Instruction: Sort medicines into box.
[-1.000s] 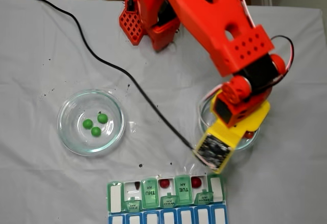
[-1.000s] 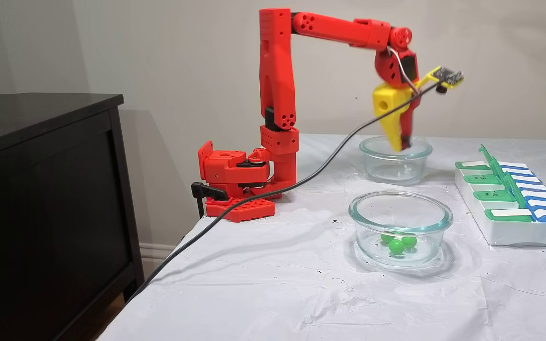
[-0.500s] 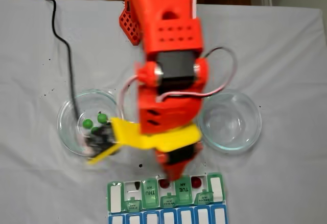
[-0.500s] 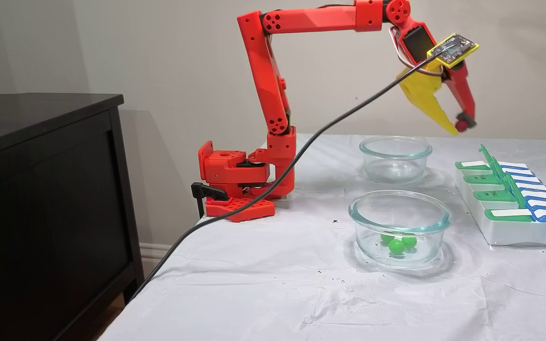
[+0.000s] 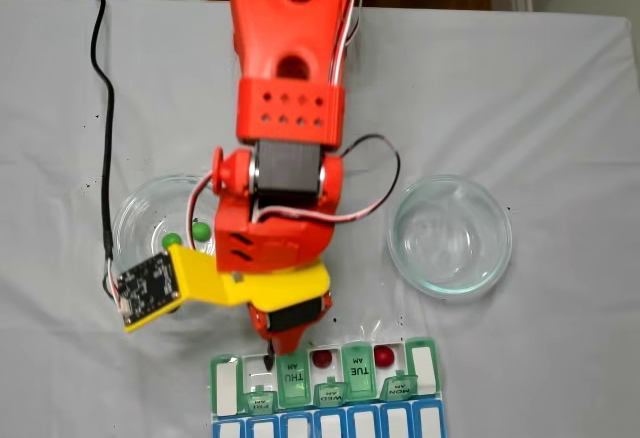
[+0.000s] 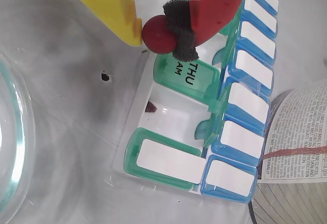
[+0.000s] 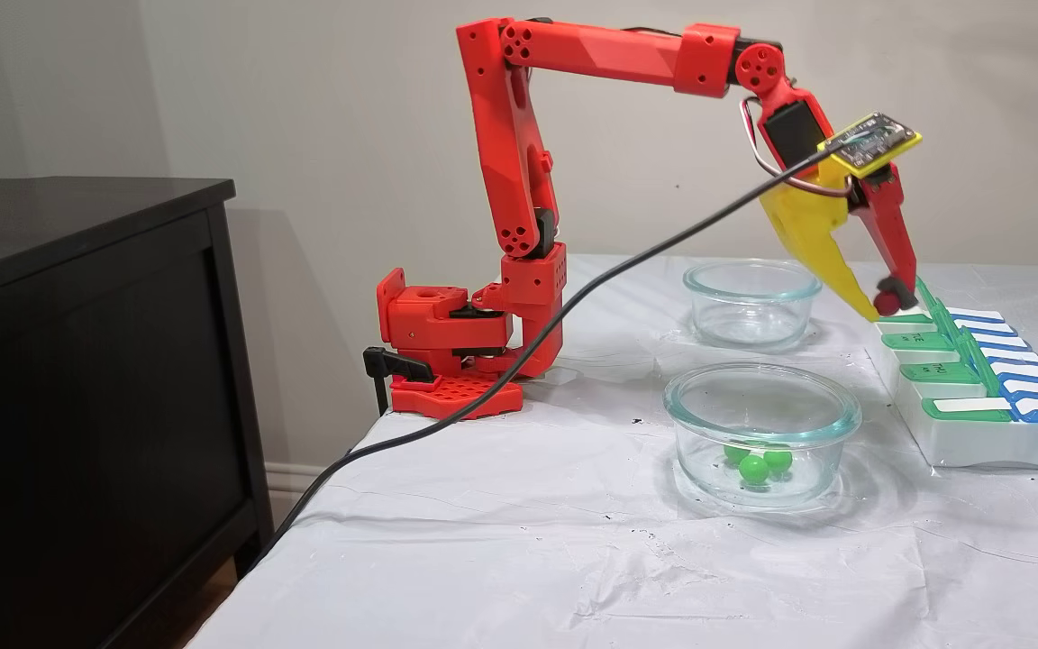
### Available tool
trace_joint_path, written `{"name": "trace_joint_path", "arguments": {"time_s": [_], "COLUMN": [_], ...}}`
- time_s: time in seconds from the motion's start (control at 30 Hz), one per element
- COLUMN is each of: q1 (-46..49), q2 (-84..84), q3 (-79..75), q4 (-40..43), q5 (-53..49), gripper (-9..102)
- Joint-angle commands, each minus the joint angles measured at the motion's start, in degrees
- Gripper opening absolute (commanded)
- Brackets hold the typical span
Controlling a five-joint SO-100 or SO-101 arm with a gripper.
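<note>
1. In a fixed view from above, the box (image 5: 325,388) lies with its long axis left to right at the bottom edge, two red balls (image 5: 322,359) in open compartments.
2. Wrist view: the jaws pinch a red ball (image 6: 158,34) above the box (image 6: 168,158).
3. In a fixed side view, the gripper (image 7: 879,305) hangs over the box's (image 7: 978,433) far end; green balls (image 7: 753,464) sit in the near glass dish (image 7: 760,401) on the surface (image 7: 519,541).

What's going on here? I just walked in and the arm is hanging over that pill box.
The red arm's gripper holds a red ball between its fingers, just above the pill organiser, near the open compartment beside the THU lid. Two red balls already sit in open compartments. Three green balls lie in the nearer glass dish in a fixed view; the other glass dish looks empty.
</note>
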Motion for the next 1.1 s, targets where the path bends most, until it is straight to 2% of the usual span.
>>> {"name": "trace_joint_path", "arguments": {"time_s": [0.0, 0.53, 0.83, 1.07], "q1": [0.8, 2.1, 3.6, 3.6], "q2": [-1.5, -9.2, -10.2, -13.6], "q3": [-2.0, -7.6, -11.1, -12.3], "q4": [-3.3, -7.9, -7.9, -12.0], "q5": [-0.4, 2.3, 3.1, 4.7], "gripper": [0, 0, 0, 0]}}
